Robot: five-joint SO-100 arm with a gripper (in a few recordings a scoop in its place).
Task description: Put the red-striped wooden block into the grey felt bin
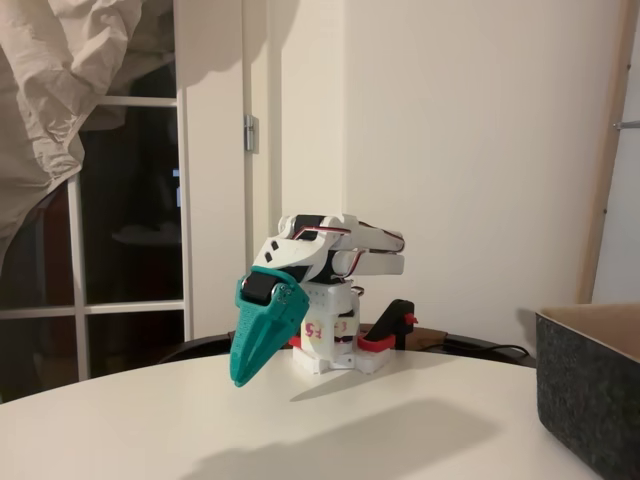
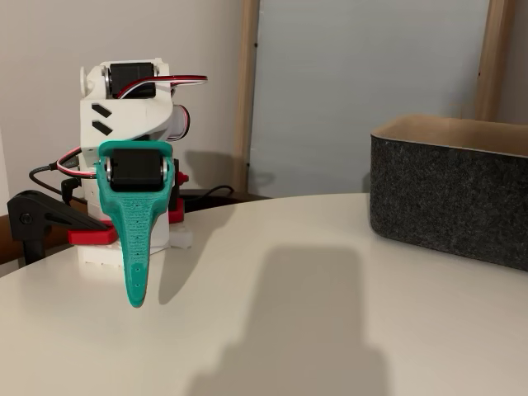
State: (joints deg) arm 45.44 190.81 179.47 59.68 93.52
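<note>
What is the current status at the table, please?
Gripper folded at base, jaws shut, empty, tip well above table. Grey felt bin apart, upright. Block unseen. Path to bin unobstructed.

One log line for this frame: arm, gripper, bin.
arm: folded at base | gripper: shut, teal tips down, well above table, holding nothing | grey felt bin: upright on table, apart from arm

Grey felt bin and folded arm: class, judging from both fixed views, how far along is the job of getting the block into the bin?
Either not begun or already over; the pictures cannot settle which. The arm is folded over its base, and its teal end effector points down at the table, fingers together, holding nothing. The grey felt bin stands apart, at the right in both fixed views. Its inside is hidden, so whether anything lies in it cannot be told.
</note>
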